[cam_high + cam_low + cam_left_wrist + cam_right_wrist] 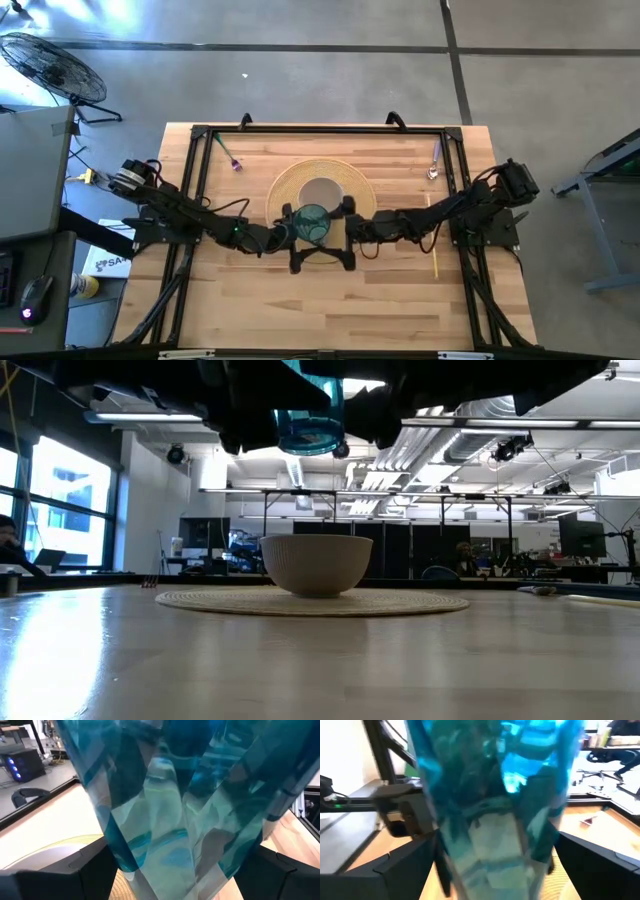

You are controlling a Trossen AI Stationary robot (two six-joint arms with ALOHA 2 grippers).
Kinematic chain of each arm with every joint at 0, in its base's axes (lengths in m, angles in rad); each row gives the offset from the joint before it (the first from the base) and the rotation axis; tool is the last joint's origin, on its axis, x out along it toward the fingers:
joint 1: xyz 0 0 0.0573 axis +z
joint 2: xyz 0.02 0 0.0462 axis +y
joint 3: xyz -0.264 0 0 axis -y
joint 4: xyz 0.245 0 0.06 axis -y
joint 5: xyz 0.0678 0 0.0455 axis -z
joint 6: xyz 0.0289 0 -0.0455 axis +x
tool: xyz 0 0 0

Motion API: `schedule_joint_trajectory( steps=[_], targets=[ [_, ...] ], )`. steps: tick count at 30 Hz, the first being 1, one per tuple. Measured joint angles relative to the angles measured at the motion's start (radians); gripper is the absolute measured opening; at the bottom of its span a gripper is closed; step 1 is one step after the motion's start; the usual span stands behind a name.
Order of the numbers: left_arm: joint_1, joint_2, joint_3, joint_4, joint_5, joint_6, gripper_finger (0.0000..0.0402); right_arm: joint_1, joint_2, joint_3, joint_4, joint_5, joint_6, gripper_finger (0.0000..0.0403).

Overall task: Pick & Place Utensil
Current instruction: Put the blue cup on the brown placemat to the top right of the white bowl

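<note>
A clear blue-green cup [312,226] hangs high above the table's middle, just near of a white ribbed bowl [316,565] that stands on a round woven mat [220,601]. My left gripper [297,236] comes at the cup from the table's left, my right gripper [338,232] from the right. Both are closed around it. The cup fills the left wrist view [175,805] and the right wrist view [495,795]. In the low view the cup's base [308,432] shows below the dark grippers. My left gripper holds the cup's wall [125,855] pinched between its two fingers [80,870], coming level from the table's left. The cup is upright and lifted clear of the table and the bowl. My right gripper has the cup's wall [450,860] between its two fingers [600,865], coming level from the table's right. The cup fills the gap from finger to finger.
A green-handled utensil [231,157] lies at the far left and a metal spoon [434,166] at the far right. A thin yellow stick [435,250] lies by the right arm. A black frame [200,150] borders the table.
</note>
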Motion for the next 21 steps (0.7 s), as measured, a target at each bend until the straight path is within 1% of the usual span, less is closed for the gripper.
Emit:
schedule_joint_trajectory(
  steps=[3, 6, 9, 15, 18, 21],
  targets=[
    [0.001, 0.000, 0.000, -0.001, 0.008, 0.002, 0.0321, -0.007, 0.000, 0.000, 0.000, -0.005, 0.000, 0.0397],
    [0.018, 0.000, 0.000, -0.003, 0.052, -0.005, 0.0321, -0.012, 0.000, 0.000, -0.002, -0.039, 0.000, 0.0397],
    [0.035, 0.000, 0.000, -0.017, 0.096, -0.013, 0.0321, -0.013, 0.000, 0.000, -0.004, -0.045, 0.005, 0.0397],
    [0.041, 0.006, 0.000, -0.040, 0.092, -0.024, 0.0321, -0.013, 0.000, 0.000, -0.021, -0.035, 0.007, 0.0397],
    [0.048, 0.013, 0.000, -0.026, 0.090, -0.032, 0.0321, -0.016, 0.000, 0.000, -0.021, -0.033, 0.003, 0.0396],
    [0.048, 0.014, 0.000, -0.020, 0.089, -0.031, 0.0321, -0.017, 0.000, 0.000, -0.030, -0.044, 0.002, 0.0388]
  ],
)
